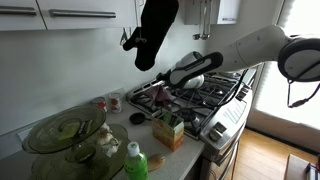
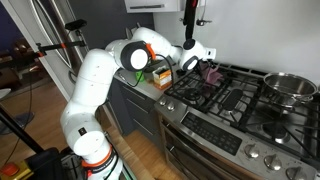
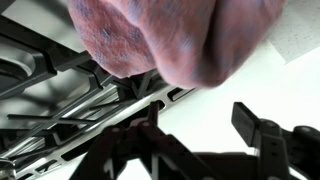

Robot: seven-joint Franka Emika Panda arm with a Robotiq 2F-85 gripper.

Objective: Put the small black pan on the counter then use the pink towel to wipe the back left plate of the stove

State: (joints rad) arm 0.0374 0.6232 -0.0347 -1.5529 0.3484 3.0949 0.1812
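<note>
The pink towel [image 2: 211, 73] is soft and light, a bunched heap of cloth that will fold and drag rather than slide cleanly. I judge it will snag on the bars of the grate [image 3: 60, 95] if I push it flat. It wants a pinch down into the thick of the bunch, with enough cloth gathered that it does not slip out under a wiping stroke. It lies on the stove [image 2: 240, 105], at the back corner nearest my arm. In the wrist view the pink towel [image 3: 170, 35] fills the top of the picture, blurred and close, just ahead of my fingertips. My gripper [image 3: 195, 120] stands spread: the two dark fingers [image 3: 258, 130] are well apart, with pale surface showing between them and no cloth in the gap. Whether a fingertip brushes the cloth's edge I cannot tell. In an exterior view my gripper [image 2: 196, 63] hangs low over that corner, right beside the cloth.
</note>
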